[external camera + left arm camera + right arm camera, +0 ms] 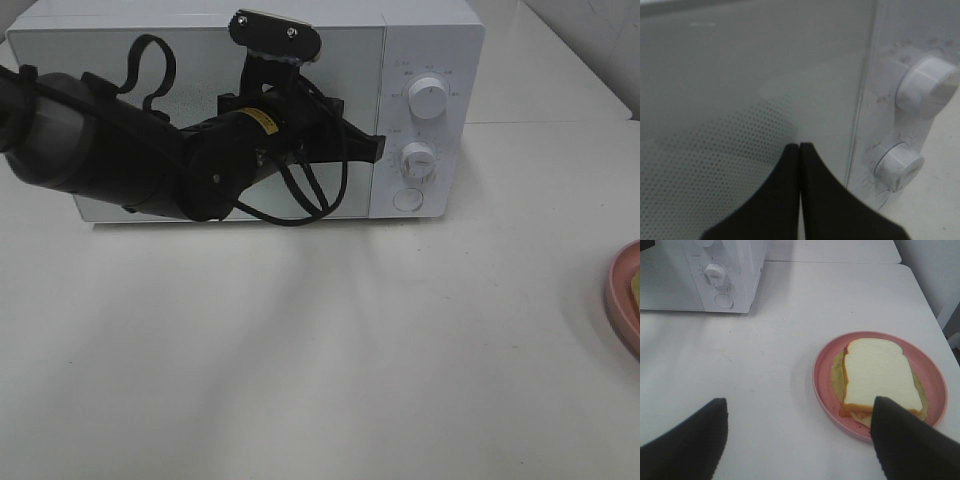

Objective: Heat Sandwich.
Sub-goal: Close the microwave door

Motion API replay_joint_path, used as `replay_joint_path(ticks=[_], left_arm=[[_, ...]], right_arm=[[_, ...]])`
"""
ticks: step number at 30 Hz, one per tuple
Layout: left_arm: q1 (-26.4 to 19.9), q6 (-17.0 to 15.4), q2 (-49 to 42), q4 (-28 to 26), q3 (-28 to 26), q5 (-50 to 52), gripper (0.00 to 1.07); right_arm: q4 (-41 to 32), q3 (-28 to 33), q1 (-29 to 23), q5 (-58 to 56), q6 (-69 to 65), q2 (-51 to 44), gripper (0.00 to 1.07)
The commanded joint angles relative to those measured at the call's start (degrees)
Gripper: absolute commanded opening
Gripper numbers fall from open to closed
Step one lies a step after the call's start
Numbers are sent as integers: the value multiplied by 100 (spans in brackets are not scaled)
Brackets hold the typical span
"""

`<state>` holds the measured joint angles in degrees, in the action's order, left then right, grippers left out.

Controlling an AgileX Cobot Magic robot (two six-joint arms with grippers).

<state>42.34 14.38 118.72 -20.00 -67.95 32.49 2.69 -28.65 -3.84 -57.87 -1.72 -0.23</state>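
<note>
- From the high camera I see the white microwave (250, 110) standing at the back of the white bench (320, 350), its door closed.
- My left arm reaches across the door, and the left end effector (378, 150) sits at the door's right edge, just beside the lower dial (419, 159); the upper dial (428, 100) is above it and a round button (408, 199) below.
- At the right edge of this view I can make out only a sliver of the pink plate (625, 295); the right end effector is out of frame here.
- On the left wrist camera the left end effector (799, 150) has its two black fingers (817, 190) pressed together with nothing between them, tips close to the dotted glass of the microwave door (740, 100), near the seam with the control panel.
- Both dials (927, 86) show beside that seam.
- On the right wrist camera the right end effector (800, 412) stands wide apart and empty, above the bench.
- The sandwich (879, 374) lies flat on the pink plate (827, 357), well apart from the microwave (715, 275), with one finger (905, 440) overlapping the plate's near edge in this view.
</note>
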Motion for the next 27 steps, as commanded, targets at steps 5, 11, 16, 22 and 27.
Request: replay_joint_path(ticks=[5,11,16,22,27], left_arm=[[-115,246,155,-521,-378,235,0],[-97,246,109,-453,-372,-183,0],[-80,246,-103,-447,-74,-258,0],[-29,246,-544,-447,487,-241,0],[0,241,-1106,-447,1163,-390,0]], right_arm=[[-17,11,34,63,29,-143,76],[-17,11,34,63,29,-143,76],[-17,11,34,63,29,-143,76],[-17,11,34,63,29,-143,76],[-17,11,34,63,29,-143,76]])
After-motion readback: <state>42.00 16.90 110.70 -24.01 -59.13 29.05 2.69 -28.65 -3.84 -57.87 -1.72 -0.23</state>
